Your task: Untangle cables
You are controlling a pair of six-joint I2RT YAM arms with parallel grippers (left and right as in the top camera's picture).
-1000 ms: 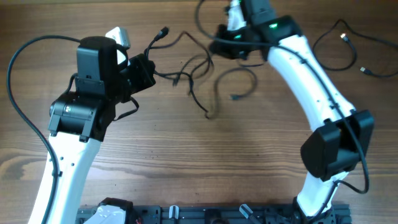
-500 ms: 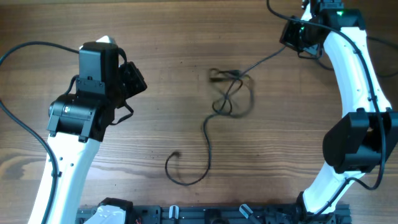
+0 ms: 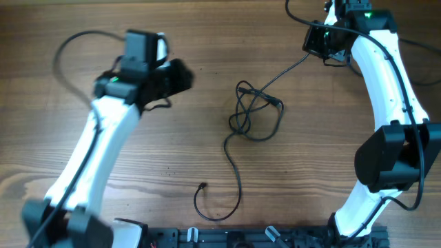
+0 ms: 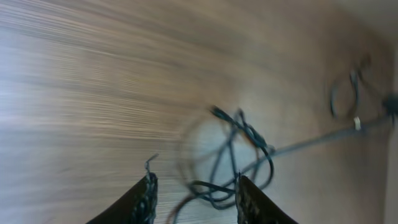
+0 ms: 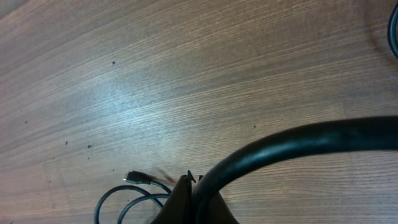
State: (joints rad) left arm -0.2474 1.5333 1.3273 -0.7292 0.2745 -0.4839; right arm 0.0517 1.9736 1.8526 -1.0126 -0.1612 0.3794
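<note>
- The left gripper (image 4: 196,198) has its jaws apart and nothing is between them. It hangs above the wooden table (image 3: 138,172), to the left of the cables (image 3: 256,114) and not touching them.
- The right gripper (image 3: 321,43) has its jaws pressed together on one strand of the cables. This strand runs nearly straight from the fingers down to the tangle.
- The tangle lies as a few crossed loops in the middle of the table, between the two arms.
- One long strand leaves the tangle toward the near edge and ends in a curl with a small plug (image 3: 202,186).
- The held cable, close to the camera, crosses the right wrist view.
</note>
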